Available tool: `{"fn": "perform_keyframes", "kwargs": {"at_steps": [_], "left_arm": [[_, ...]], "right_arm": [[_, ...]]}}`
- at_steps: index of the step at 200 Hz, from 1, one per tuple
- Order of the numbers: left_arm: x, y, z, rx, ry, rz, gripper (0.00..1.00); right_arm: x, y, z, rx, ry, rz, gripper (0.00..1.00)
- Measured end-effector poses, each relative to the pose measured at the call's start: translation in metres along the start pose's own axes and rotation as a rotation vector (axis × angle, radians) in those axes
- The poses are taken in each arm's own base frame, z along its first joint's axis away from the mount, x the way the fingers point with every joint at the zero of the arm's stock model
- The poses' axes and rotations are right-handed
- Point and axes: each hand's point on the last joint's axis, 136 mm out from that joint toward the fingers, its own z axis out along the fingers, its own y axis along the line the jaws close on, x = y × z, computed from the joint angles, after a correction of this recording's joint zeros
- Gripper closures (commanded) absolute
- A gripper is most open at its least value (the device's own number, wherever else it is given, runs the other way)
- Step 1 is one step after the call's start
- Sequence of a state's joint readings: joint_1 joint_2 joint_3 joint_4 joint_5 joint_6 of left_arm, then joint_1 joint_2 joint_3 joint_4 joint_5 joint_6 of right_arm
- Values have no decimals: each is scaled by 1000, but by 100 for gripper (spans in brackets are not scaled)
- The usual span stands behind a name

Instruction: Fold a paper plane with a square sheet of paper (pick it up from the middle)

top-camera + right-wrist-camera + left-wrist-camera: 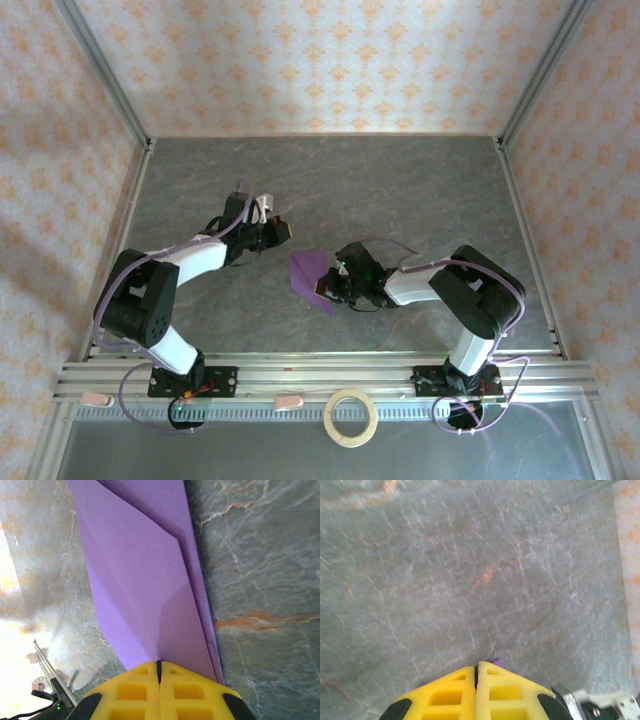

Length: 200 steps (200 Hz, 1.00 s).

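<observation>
Currently the right gripper (159, 666) presses its shut fingertips on the folded purple paper (145, 580). The left gripper (283, 228) is clenched with its fingers together, apart from the paper at its 5 o'clock in the top view.

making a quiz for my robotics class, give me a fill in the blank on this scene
1. The right pincer is shut and presses on folded ____ paper.
2. The left pincer is ____, apart from the paper.
3. The tan ____ lies between the arms' bases.
Missing words: purple; shut; tape ring.
</observation>
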State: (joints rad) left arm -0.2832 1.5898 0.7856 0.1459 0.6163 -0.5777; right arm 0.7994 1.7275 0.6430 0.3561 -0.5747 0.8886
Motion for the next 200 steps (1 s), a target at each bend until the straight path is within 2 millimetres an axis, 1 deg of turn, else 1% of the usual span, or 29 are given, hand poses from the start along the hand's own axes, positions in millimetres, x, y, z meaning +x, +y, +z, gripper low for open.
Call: {"fn": "perform_keyframes", "kwargs": {"at_steps": [22,37,56,91,157,200], "left_arm": [[24,4,4,-3,53,-14,92],[33,4,4,-1,74,-26,92],[35,1,1,10,75,-31,92],[35,-14,-4,43,65,-27,92],[46,-27,2,78,93,-14,92],[60,-31,12,96,133,-1,92]], "right_arm": [[0,0,0,-1,-1,0,100],[0,0,0,-2,-1,-1,100],[0,0,0,-2,-1,-2,100],[-1,1,0,6,0,-12,100],[-1,1,1,11,3,-14,100],[-1,1,1,11,3,-14,100]]}}
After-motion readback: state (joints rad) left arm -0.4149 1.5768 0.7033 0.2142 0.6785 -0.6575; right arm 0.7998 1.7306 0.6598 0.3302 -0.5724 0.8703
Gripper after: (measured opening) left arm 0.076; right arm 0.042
